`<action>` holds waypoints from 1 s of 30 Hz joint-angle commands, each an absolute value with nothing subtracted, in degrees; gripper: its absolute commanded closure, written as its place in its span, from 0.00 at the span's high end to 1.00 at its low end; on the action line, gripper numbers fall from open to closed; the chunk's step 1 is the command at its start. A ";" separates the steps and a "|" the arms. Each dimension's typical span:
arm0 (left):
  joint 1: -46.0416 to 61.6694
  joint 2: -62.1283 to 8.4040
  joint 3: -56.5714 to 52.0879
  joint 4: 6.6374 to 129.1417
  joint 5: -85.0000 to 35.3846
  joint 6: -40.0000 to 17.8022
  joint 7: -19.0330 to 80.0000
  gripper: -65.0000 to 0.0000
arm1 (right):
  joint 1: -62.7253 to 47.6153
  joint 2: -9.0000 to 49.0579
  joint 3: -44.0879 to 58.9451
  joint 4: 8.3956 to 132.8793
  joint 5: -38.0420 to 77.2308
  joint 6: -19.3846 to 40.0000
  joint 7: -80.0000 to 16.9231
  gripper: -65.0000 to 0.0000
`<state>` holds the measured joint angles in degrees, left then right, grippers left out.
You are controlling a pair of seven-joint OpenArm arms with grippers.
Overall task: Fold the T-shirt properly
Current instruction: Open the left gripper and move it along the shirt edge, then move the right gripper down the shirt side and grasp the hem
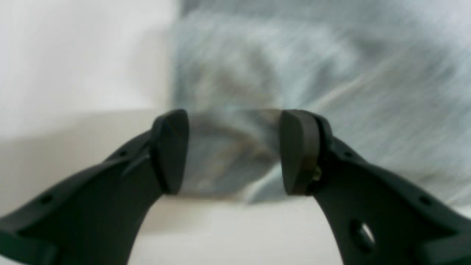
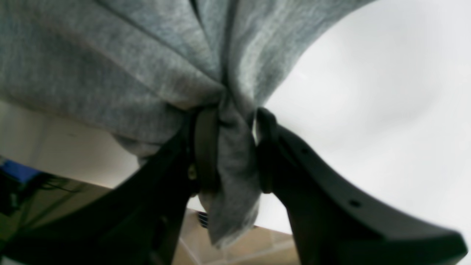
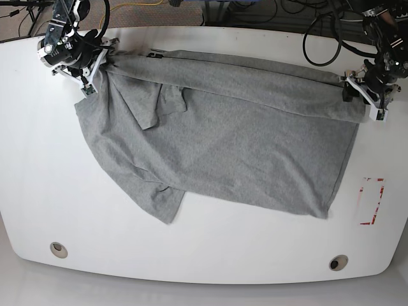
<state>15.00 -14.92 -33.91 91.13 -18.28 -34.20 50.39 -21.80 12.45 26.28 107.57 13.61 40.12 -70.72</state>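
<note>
The heather-grey T-shirt lies spread over the white table, its far edge pulled into a taut ridge between the two grippers. At the far left corner my right gripper is shut on a bunched wad of the cloth, which hangs down between its black fingers. At the far right, my left gripper is part open over the other end of the ridge. Its pads stand well apart with a blurred roll of grey cloth seen through the gap. The near hem droops to a point at the front left.
A red-outlined rectangle is marked on the table at the right, beside the shirt's hem. Two round holes sit near the front edge. Cables run along the floor behind the table.
</note>
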 commanded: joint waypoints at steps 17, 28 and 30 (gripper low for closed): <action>19.30 -15.60 -33.98 96.57 -19.21 -34.15 50.68 0.56 | -20.70 23.43 23.08 110.11 12.35 40.00 -72.04 0.25; 19.30 -15.52 -34.07 103.08 -19.30 -34.15 51.12 0.56 | -19.21 19.47 21.32 116.70 12.35 40.00 -72.13 0.62; 19.12 -15.52 -34.07 104.22 -19.30 -34.15 52.00 0.56 | -18.07 18.68 21.32 116.70 12.35 40.00 -72.13 0.64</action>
